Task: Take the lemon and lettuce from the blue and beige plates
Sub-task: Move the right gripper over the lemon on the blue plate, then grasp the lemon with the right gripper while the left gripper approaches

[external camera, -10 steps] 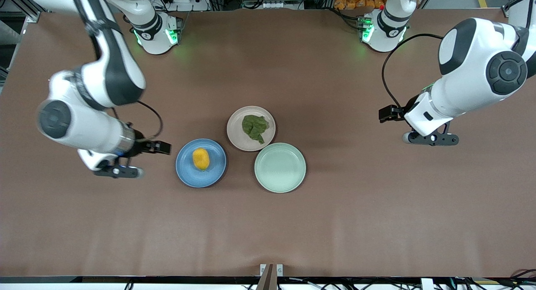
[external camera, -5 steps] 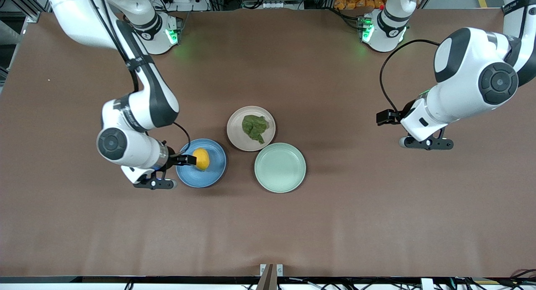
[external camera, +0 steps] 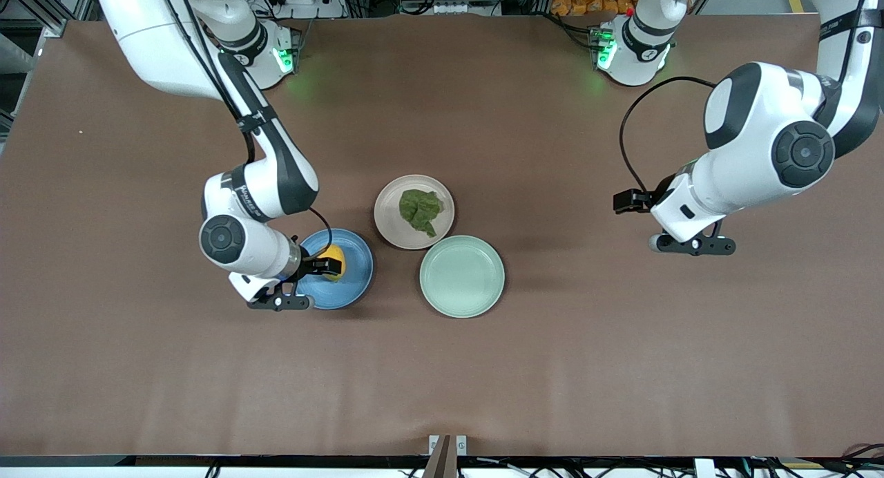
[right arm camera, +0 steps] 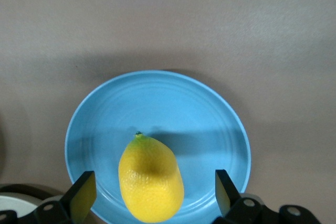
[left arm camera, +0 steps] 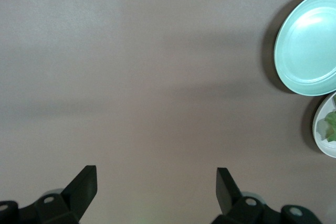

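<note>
Right gripper (external camera: 324,262) over the blue plate (external camera: 352,281) — fingers spread wide, the lemon (external camera: 336,257) lying on the plate between them, not clamped. Beige plate (external camera: 388,219) next toward the left arm's end, lettuce (external camera: 420,210) on it. Mint-green plate (external camera: 461,276) just beside, nearer the front camera. Left gripper (external camera: 625,202) over the table (external camera: 442,381) well apart from the plates — fingers spread, holding nothing.

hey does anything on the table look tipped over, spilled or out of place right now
Nothing stands out. The lemon lies whole on the blue plate under the open right gripper; the lettuce sits on the beige plate; the green plate is bare. The left gripper hangs open over bare table.
</note>
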Tool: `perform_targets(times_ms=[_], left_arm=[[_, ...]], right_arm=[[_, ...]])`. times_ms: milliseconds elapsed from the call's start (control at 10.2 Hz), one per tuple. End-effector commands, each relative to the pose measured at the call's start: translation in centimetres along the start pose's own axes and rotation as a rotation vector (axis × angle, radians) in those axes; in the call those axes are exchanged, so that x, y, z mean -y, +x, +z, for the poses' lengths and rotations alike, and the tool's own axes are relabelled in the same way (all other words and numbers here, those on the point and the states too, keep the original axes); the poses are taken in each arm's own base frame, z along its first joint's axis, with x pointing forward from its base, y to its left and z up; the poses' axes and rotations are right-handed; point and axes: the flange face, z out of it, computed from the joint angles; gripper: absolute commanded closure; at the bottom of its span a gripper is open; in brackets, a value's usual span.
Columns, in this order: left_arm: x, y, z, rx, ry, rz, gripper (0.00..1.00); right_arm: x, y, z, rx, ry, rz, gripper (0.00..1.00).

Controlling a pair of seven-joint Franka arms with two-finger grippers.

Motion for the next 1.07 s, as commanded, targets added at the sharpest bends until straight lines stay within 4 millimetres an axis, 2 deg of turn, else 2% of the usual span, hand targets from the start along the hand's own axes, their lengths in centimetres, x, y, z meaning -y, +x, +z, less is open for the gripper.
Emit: perform_targets(times_ms=[0, 293, 683, 976], left_arm=[[-2.1, 0.2, 1.0, -0.005, -0.021, -0.047, 0.00], [-3.5, 0.7, 2.3, -0.009, -0.021, -0.065, 0.00], [-7.2, 0.7, 4.5, -0.025, -0.009, -0.108, 0.00], [-9.8, 0.1, 5.9, -0.012, 0.009, -0.118, 0.00]], right_arm=[[0.1, -1.1, 1.4, -0.018, 0.001, 0.010, 0.00], [0.4, -2.2, 3.6, -0.041, 0.001, 0.002, 0.00], [1.6, -2.5, 6.5, -0.057, 0.004, 0.019, 0.00], [1.7, -2.9, 7.7, -0.054, -0.002, 0.015, 0.00]])
